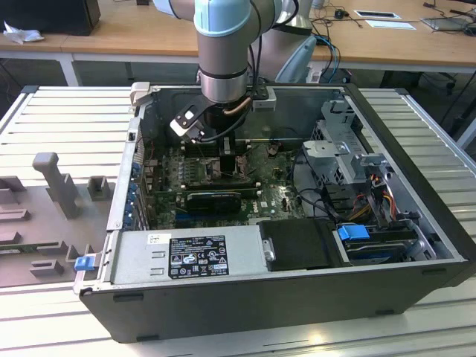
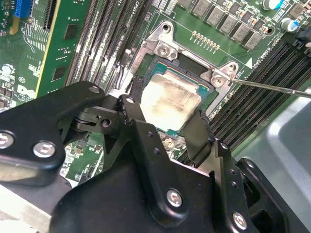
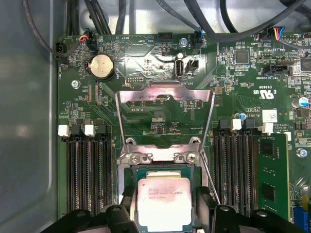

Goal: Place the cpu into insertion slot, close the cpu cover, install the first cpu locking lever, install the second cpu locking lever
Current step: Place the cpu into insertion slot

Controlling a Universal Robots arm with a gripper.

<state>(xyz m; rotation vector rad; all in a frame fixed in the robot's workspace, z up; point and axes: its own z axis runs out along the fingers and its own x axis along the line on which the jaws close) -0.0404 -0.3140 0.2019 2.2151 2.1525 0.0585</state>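
Within the square dark-framed insertion slot (image 2: 167, 68), the black gripper (image 2: 164, 121) has its fingers open at opposite edges of the pale silver-grey square cpu (image 3: 164, 199). Just beyond, the thin silvery cpu cover (image 3: 165, 93) stands open between long black memory slots (image 3: 87, 170). The open grey computer case (image 1: 245, 305) lies on a ribbed grey table (image 1: 52, 111), with wooden desks (image 1: 126, 33) behind.

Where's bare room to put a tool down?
The slatted table is bare on the exterior view's right of the case. Grey fixtures occupy the exterior view's left; inside, cables and the arm crowd the board.
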